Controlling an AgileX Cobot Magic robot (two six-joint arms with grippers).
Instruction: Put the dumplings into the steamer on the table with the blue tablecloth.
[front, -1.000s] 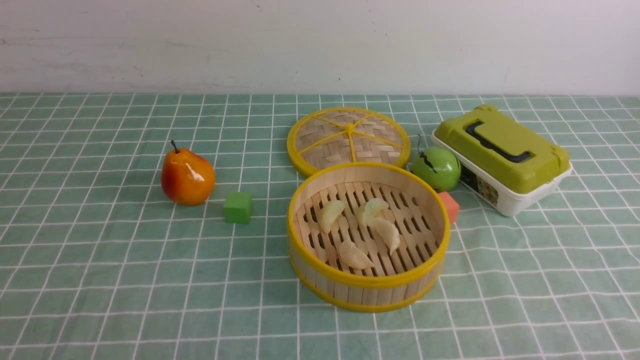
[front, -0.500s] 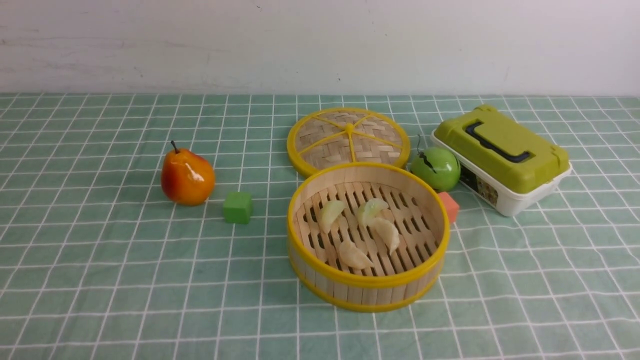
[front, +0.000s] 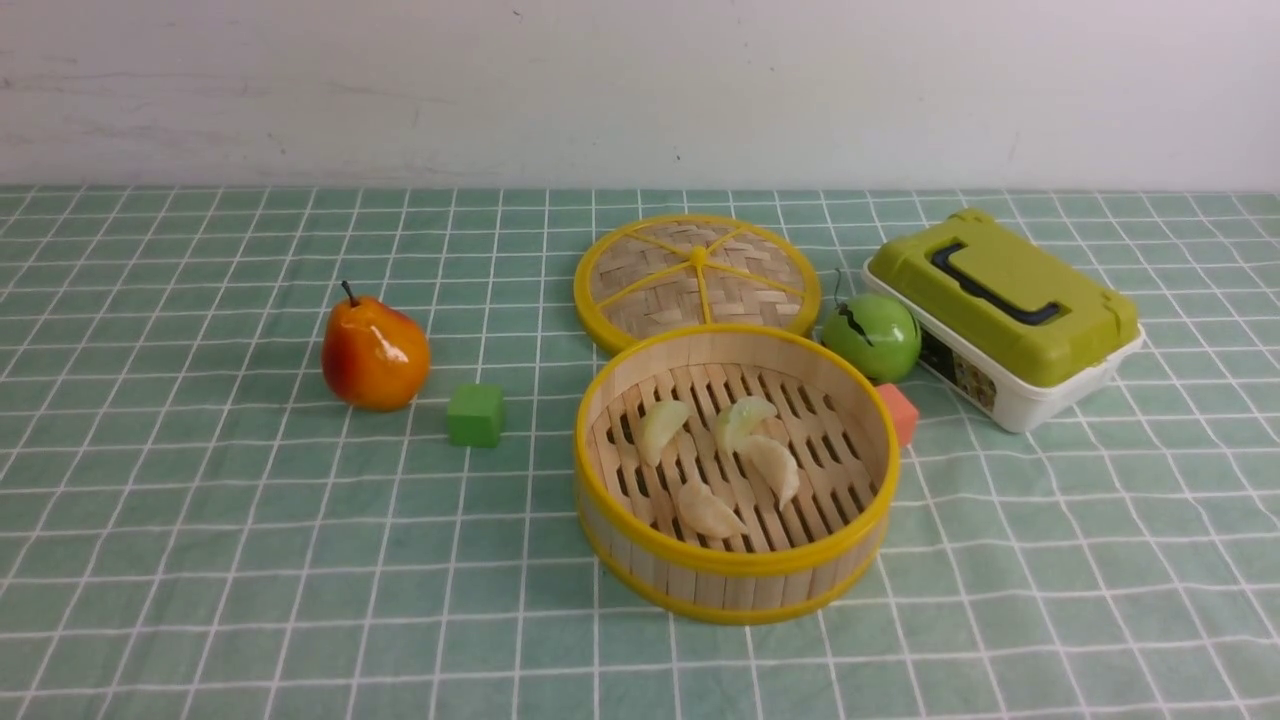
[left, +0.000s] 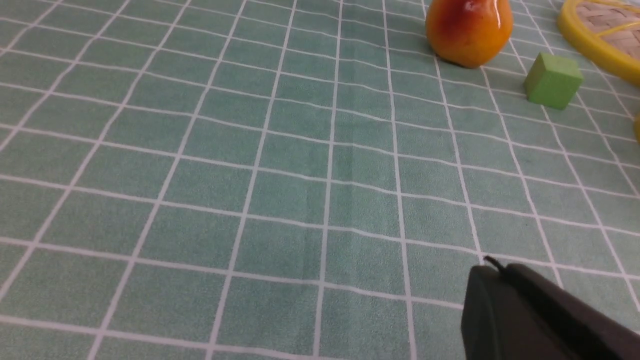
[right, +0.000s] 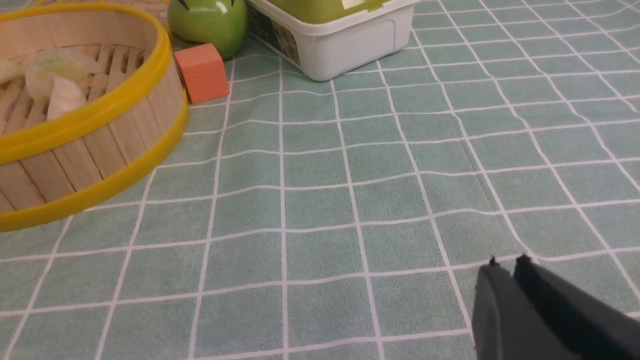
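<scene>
All 4 dumplings (front: 722, 460) in steamer (front: 735, 585), both grippers closed, empty.

Front camera facing steamer (front: 737, 470); low wrist cameras skimming flanking tablecloth (left: 280, 165).

No change across the front-view frames: nothing moves, appears or leaves. The four pale crescent dumplings (front: 722, 463) sit exactly where they did inside the round bamboo steamer with yellow rims (front: 735, 562), and no arm enters that view.
</scene>
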